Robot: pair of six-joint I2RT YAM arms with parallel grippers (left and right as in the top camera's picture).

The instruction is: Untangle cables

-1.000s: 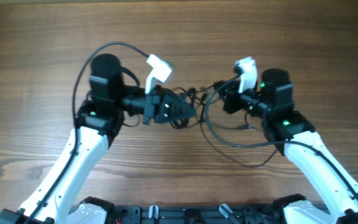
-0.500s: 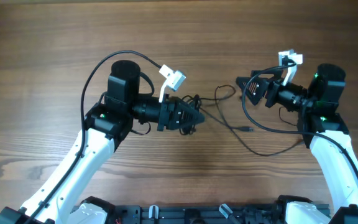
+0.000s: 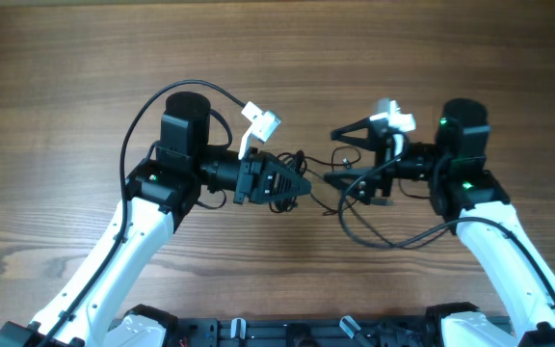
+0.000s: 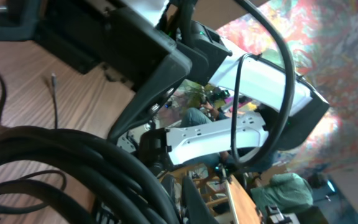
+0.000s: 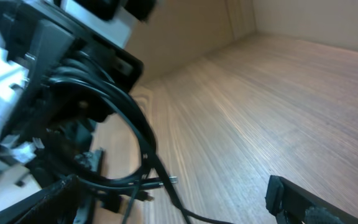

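Dark greenish-black thin cables point(image 3: 304, 162) sit knotted between the two grippers near the table's middle, and they crowd both sets of jaws. Strands bunch round the tip of the left gripper point(image 3: 302, 182). A small loop reaches between the fingers of the right gripper point(image 3: 332, 154). A longer slack loop trails over the wood below the right wrist, with a tiny plug point(image 3: 383, 202) lying near it.

In the left wrist view a mass of black strands lies right against the lens and leaves the fingertips showing. In the right wrist view strands run down through the open gap, and two small metal-tipped ends point(image 5: 171, 181) rest on the boards.

Farther out, a white angular camera bracket point(image 3: 261, 122) rides on the left wrist and its twin point(image 3: 393, 118) on the right. A thicker black arm cable point(image 3: 147, 106) arcs over the left arm, and the brown wood-grain table point(image 3: 277, 48) lies beneath it all.

The left jaws are closed tight on the knotted part of the cables. The right jaws stand wide apart in a V, holding nothing; whether either finger touches a strand cannot be told.

Half a second earlier the right gripper was well off to the right, apart from the knot, and it has since swung in toward the left gripper. A second ago its jaws were closed at the tangle. The left grip has stayed closed throughout.
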